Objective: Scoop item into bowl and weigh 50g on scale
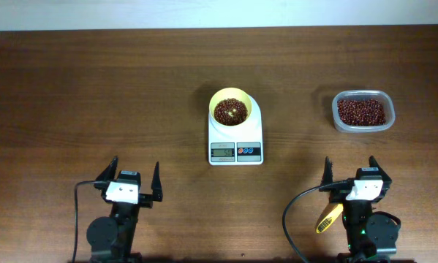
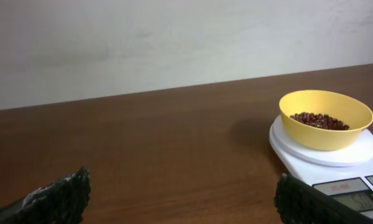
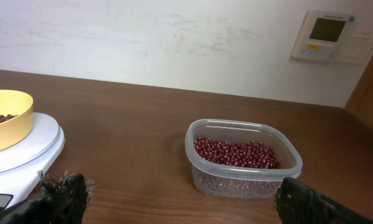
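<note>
Meanwhile, beans (image 2: 319,120) are sitting in the bowl (image 2: 326,138) on the scale (image 1: 235,139), its display (image 1: 222,152) showing digits too blurred to read; left hand (image 1: 136,174) and right hand (image 1: 350,169) are open, empty.

Seemingly a plain office or lab room; dark wood-grain surface (image 1: 94,88) set against a bare white wall (image 3: 142,43); small control panel (image 3: 326,35) with a display mounted there.

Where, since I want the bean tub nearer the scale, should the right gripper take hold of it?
Pinch the near wall of the clear tub at its rim, coming down from above with the right gripper, one finger inside, one outside. It is lidless, its walls stand upright, and the beans lie below the rim; the tub looks too wide to straddle.
</note>
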